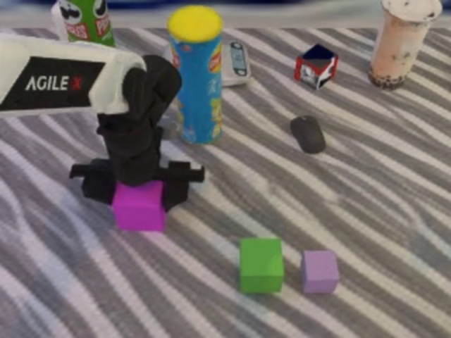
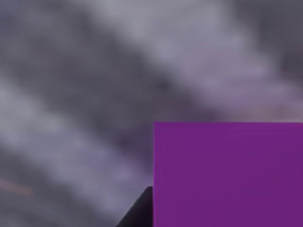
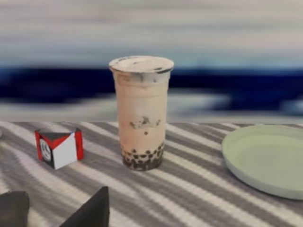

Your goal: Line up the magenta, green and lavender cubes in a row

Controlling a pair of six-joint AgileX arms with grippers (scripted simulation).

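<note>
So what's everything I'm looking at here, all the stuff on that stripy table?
magenta cube: one, bright magenta, left side, under the pincer
green cube: one, green, front centre
lavender cube: one, pale purple, just right of green, apart
patterned cube: one, red, white, dark blue, back right
crisp tubes: two, blue with yellow lid, green, back left
bubble tea cup: one, beige, back right
mouse: one, dark grey, centre right
small scale: one, grey, behind blue tube
plate: one, pale green, right wrist view only
left pincer: black, astride magenta cube
right arm: out of the top view

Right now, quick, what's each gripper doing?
Left gripper: down over the magenta cube, fingers astride it; whether it grips cannot be told.
Right gripper: out of the top view; state cannot be told.
</note>
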